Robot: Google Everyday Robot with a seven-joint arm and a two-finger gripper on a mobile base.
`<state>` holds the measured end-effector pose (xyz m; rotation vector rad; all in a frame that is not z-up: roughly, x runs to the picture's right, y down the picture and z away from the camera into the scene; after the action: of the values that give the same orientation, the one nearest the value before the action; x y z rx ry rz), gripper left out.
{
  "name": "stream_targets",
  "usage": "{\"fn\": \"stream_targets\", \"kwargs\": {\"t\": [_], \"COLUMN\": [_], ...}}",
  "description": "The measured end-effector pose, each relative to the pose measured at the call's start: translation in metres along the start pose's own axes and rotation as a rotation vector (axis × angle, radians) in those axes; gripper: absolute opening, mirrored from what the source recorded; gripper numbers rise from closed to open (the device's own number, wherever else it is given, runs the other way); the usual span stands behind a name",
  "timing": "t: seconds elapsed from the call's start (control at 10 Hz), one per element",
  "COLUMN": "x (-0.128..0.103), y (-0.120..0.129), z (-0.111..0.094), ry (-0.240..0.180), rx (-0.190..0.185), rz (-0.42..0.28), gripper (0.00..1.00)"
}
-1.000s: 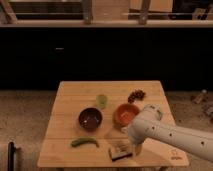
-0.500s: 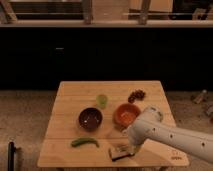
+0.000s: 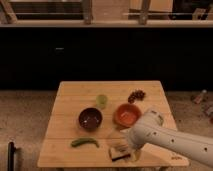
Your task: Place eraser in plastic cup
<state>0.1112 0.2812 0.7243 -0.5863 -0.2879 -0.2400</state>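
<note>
A: Where is the eraser [image 3: 119, 155] now?
B: At the six o'clock edge of the tabletop [image 3: 70, 100], directly under the gripper [image 3: 121, 146]. If the gripper holds it or not, I cannot tell.
A: And the good way?
B: I would take it by the long sides and lift straight. Then go toward eleven o'clock to the plastic cup [image 3: 102, 100], passing high over the brown bowl [image 3: 90, 119].
</note>
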Motion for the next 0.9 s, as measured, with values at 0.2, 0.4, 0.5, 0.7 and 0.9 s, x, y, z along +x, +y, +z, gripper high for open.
{"fn": "stream_targets", "kwargs": {"t": [0.2,0.4,0.5,0.7,0.9], "x": [-0.005,-0.012,-0.015,-0.017,-0.017], "y": [-0.001,-0.003,-0.004,-0.004,-0.003], "z": [0.004,0.009,0.012,0.019,0.027], "ry": [-0.008,-0.026,-0.035,-0.044,-0.042], "rx": [-0.005,-0.015,-0.020,-0.021,-0.015], "rz": [0.027,0.063,0.075,0.100,0.115], "gripper": [0.80,0.80,0.80,0.80,0.80]}}
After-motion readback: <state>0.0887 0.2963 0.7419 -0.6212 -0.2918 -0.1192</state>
